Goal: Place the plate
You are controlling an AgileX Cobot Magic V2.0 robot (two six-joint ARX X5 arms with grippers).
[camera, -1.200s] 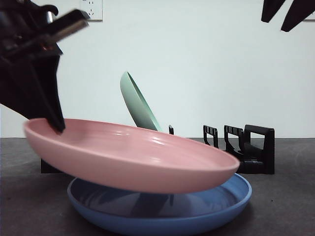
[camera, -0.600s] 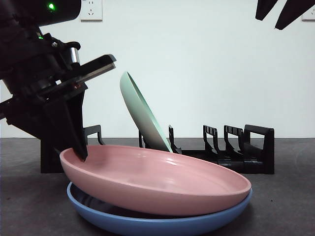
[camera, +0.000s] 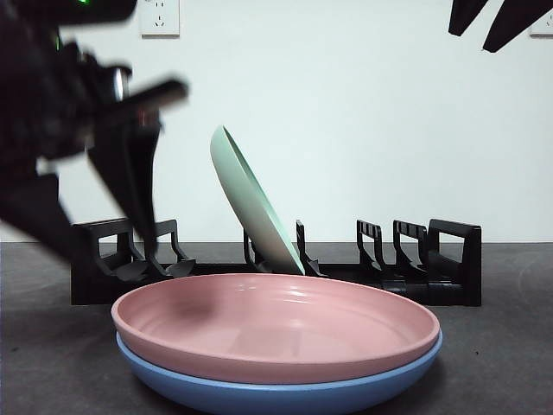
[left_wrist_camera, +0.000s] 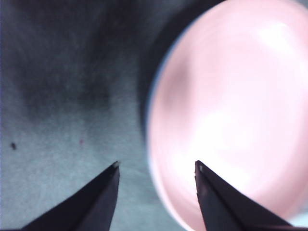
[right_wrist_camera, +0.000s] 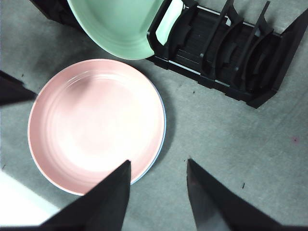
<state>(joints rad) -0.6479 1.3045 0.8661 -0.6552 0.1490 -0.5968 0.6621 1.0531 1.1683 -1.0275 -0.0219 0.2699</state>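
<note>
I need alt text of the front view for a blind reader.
A pink plate sits nested in a blue plate on a dark table. Behind them, a green plate leans in a black dish rack, and the blurred left end effector hangs above the pink plate's rim.

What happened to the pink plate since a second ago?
The pink plate came down tilted and now lies flat inside the blue plate. The left gripper let go of its rim and is now open. The green plate, the black rack and the waiting right gripper stayed put.
</note>
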